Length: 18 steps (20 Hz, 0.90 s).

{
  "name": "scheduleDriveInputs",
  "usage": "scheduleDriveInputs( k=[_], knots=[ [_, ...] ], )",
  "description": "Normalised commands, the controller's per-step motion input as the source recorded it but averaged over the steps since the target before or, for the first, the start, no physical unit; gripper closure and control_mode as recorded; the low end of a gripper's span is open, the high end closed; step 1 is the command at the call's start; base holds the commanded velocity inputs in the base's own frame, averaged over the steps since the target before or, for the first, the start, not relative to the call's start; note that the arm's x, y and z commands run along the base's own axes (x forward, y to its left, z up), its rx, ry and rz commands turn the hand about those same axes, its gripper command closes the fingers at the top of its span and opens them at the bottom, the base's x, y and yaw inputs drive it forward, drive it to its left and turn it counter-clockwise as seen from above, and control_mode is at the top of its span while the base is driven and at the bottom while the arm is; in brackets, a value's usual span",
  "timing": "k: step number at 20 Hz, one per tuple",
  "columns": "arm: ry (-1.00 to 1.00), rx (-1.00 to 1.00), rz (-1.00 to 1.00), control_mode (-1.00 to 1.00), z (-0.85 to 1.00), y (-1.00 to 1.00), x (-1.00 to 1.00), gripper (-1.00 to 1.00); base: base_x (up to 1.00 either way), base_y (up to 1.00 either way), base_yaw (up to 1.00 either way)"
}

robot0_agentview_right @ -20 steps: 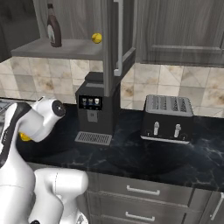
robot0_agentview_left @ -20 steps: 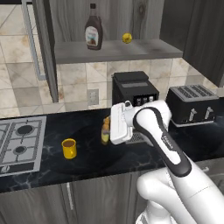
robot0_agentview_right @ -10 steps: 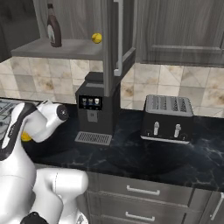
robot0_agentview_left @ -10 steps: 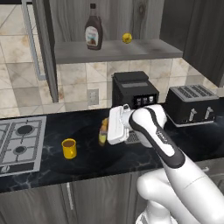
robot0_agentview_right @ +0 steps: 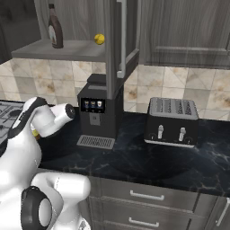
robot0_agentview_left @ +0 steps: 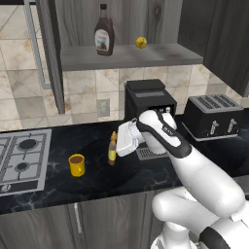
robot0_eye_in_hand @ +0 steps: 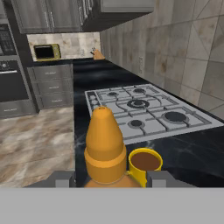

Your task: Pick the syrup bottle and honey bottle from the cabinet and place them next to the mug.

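The pincer [robot0_agentview_left: 115, 146] is pinching the honey bottle [robot0_agentview_left: 112, 151], one finger [robot0_eye_in_hand: 61, 178] sitting on each side of it, and the bottle is standing upright with its base down at the counter [robot0_agentview_left: 97, 182]; whether it is actually touching the surface is hard to tell. From the hand camera the orange cap [robot0_eye_in_hand: 104, 131] is looming right up the middle between the two fingertips, with the mug [robot0_eye_in_hand: 145, 164] peeking out just behind it.

Over on the left base camera the mug [robot0_agentview_left: 77, 165] is sitting on the dark counter just beside the bottle, on the stove side, with a small gap between them. The stove [robot0_agentview_left: 22, 158] is lying further along, well apart from the bottle. On the other side of the arm the coffee machine [robot0_agentview_left: 148, 109] is standing against the tiled wall, and the toaster [robot0_agentview_left: 211, 115] is sitting beyond that.

Up above, the syrup bottle [robot0_agentview_left: 103, 30] is standing upright on the shelf [robot0_agentview_left: 126, 56] of the cabinet [robot0_agentview_left: 214, 29], with a small yellow ball [robot0_agentview_left: 141, 42] resting near it on the same board. From the right base camera the syrup bottle [robot0_agentview_right: 55, 27] and ball [robot0_agentview_right: 99, 39] are showing on that shelf too, above the coffee machine [robot0_agentview_right: 96, 114], with the toaster [robot0_agentview_right: 172, 120] sitting alongside.
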Motion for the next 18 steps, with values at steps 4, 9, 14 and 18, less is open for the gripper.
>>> scheduleDriveInputs(
  k=[4, 9, 14, 18],
  knots=[
    [0.0, 0.01, 0.01, -1.0, -0.57, 0.05, 0.37, 1.0, 0.0, 0.0, 0.0],
    [0.0, 0.01, 0.0, -1.0, -0.49, 0.12, 0.29, 1.0, 0.0, 0.0, 0.0],
    [0.0, 0.0, 0.01, -1.0, -0.12, 0.16, 0.1, 1.0, 0.0, 0.0, 0.0],
    [0.0, 0.0, 0.0, -1.0, 0.0, 0.11, 0.14, 1.0, 0.0, 0.0, 0.0]
  ],
)
